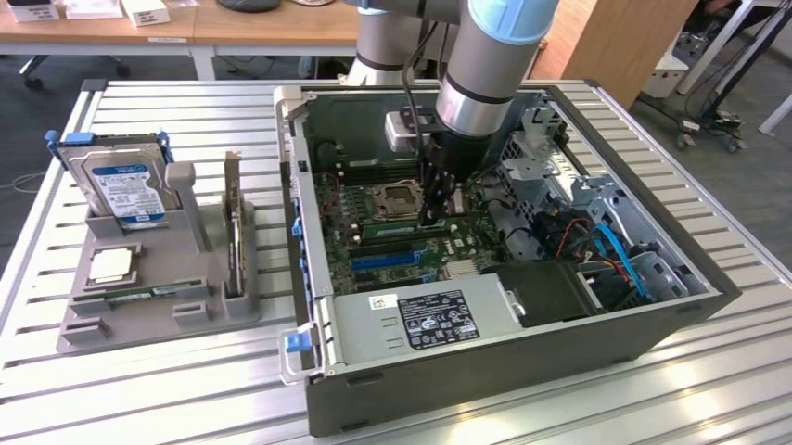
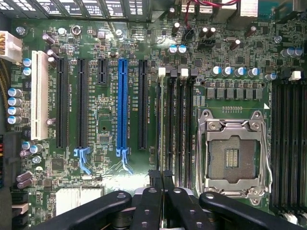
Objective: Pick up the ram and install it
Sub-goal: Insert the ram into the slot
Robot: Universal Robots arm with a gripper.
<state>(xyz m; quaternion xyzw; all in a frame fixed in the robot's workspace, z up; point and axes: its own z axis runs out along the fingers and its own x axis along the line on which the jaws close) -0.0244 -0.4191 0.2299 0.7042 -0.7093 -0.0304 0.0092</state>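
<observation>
Right now my gripper (image 1: 436, 213) hangs inside the computer case (image 1: 495, 371), low above the memory slots (image 2: 175, 124) beside the empty processor socket (image 2: 231, 154). My fingers (image 2: 152, 201) are pressed almost together, and I see a thin green stick pinched between them. The ram (image 1: 151, 293) is, I believe, the green stick between my fingers, inside the case and near the exterior view's middle; its long axis runs nearly across that view
</observation>
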